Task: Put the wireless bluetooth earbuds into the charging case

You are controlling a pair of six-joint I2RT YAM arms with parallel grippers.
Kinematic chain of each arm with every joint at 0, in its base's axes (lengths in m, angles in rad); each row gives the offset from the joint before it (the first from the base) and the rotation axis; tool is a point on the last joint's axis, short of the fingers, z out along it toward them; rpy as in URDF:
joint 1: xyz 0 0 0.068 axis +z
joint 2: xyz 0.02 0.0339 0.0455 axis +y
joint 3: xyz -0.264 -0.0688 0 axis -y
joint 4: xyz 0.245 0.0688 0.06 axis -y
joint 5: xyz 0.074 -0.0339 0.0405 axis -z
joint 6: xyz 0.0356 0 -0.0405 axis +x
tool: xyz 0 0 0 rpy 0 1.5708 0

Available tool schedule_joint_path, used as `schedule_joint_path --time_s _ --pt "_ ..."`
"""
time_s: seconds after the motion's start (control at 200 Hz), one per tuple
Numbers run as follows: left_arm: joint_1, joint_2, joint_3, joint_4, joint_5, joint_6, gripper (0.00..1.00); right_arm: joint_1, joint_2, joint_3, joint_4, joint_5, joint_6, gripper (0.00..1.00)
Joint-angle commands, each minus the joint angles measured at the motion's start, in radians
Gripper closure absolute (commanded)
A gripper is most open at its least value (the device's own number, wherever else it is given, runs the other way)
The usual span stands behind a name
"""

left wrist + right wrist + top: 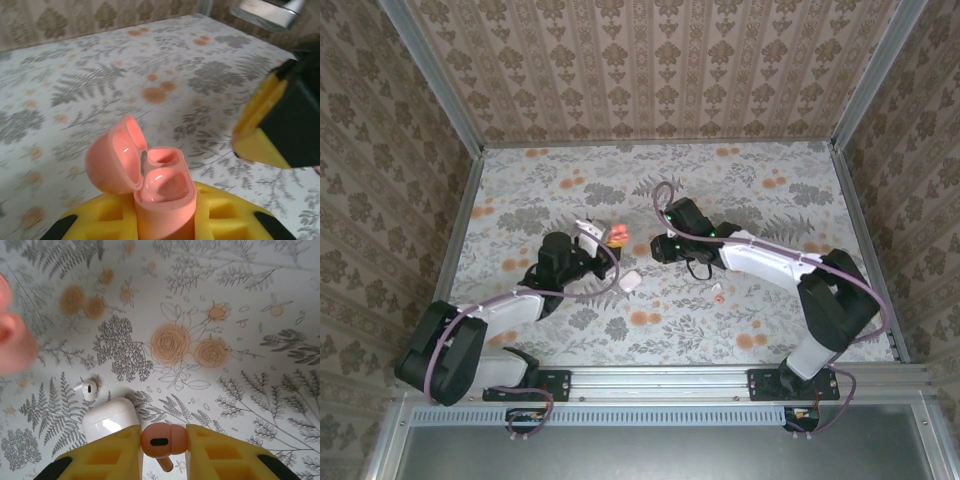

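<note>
Two grippers are seen near the middle of the floral table (770,190), facing each other. On the left, the left gripper (600,241) is clamped on an orange-pink charging case (617,236), which is held off the table. From the left wrist, the case (161,186) is gripped low on its body between the yellow fingers (227,216), and its hinged lid (112,161) is swung open to the left. Whether anything sits in its glossy wells cannot be told.

Between the two arms and nearer the bases, a closed white case (629,283) is laid on the table. From the right wrist, this white case (109,421) is seen just beside the gripper's left finger, and a white earbud (89,389) lies close beside it.

Further right, the right gripper (658,248) is closed on an orange-pink earbud (162,439), pinched between the yellow fingers (220,452) with its stem pointing down. The orange-pink case is seen as a blur at that view's left edge.

Rightmost, a tiny white bud and an orange-pink one are laid on the table, well apart from both cases.
</note>
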Motion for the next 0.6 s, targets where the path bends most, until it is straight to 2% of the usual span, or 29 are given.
schedule_joint_path --time_s 0.0,0.31,0.595 --pt "-0.050 0.039 -0.022 0.193 -0.012 0.038 0.83 -0.008 -0.086 -0.083 0.231 0.027 0.009 0.73" --pt "-0.133 0.218 -0.037 0.495 -0.011 0.025 0.83 -0.008 -0.286 -0.255 0.490 0.037 -0.016 0.73" --pt "-0.180 0.282 -0.014 0.593 0.007 0.063 0.84 0.006 -0.332 -0.365 0.731 0.013 0.031 0.73"
